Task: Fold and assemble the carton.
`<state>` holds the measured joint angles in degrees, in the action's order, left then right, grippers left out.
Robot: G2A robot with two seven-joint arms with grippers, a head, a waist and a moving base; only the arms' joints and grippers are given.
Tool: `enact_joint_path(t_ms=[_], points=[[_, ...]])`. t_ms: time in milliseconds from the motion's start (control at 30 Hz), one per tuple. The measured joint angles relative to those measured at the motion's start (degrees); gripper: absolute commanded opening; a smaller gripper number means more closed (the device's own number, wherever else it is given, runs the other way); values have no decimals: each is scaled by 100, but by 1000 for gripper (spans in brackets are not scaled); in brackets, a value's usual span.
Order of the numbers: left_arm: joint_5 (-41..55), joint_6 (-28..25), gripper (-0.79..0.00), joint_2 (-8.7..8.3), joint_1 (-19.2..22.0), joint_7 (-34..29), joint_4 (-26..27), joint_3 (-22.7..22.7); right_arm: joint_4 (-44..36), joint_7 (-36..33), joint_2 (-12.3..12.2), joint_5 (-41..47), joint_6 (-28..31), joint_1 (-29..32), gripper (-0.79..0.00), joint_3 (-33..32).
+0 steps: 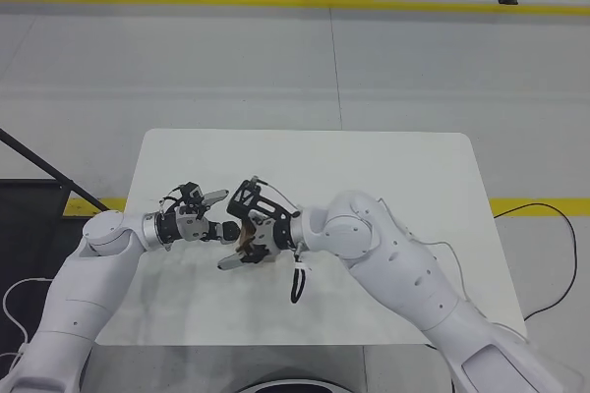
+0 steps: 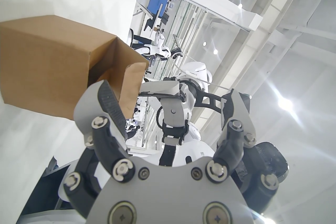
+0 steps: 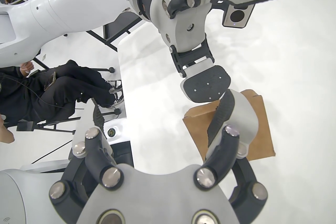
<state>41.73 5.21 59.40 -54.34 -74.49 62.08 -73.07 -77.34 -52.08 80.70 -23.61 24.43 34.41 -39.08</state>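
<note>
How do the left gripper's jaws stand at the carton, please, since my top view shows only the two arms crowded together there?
Observer: In the left wrist view the left gripper has its jaws wide apart, with one jaw right at a flap of the carton; I cannot tell whether they touch.
Operator: Thank you. Is that end of the carton closed?
Observer: No, it is open: the inside walls show, and the flap sticks out from it.
Operator: And the right gripper?
Observer: The right wrist view shows the right gripper open too, with one jaw lying against the carton's side and the other well clear of it.
</note>
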Motion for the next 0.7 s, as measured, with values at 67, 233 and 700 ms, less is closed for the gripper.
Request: enact_joint_path(t_ms=[67, 233, 700], points=[[-5, 9, 0, -1, 5, -1, -2, 4, 42, 9, -2, 85, -30, 15, 0, -47], [23, 12, 0, -6, 13, -4, -10, -13, 178, -53, 11, 287, -21, -16, 0, -105], [82, 22, 0, -11, 7, 52, -18, -26, 484, -169, 125, 459, 76, -206, 0, 48]])
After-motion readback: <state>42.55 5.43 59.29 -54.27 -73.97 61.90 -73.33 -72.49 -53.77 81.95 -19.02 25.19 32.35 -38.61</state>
